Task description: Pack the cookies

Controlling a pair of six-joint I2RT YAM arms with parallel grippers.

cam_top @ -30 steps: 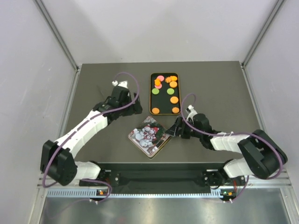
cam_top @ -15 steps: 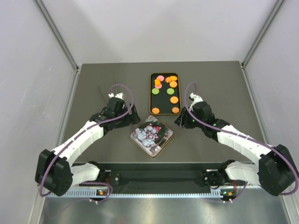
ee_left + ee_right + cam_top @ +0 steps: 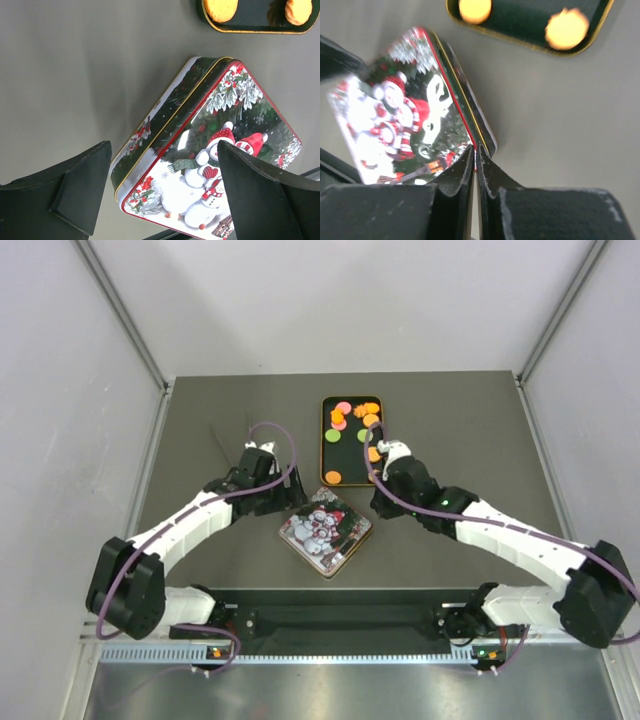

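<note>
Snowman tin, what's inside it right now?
Its inside is hidden: the snowman lid is on the tin. The only cookies in view lie on the black tray beyond it.

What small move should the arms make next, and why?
Probably close the left gripper on the tin to steady it: the tin is closed, the left jaws stand open at its corner, and the shut right gripper points at its lid seam.

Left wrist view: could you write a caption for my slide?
Open left pincer above the lidded snowman tin, cookies on tray beyond.
</note>
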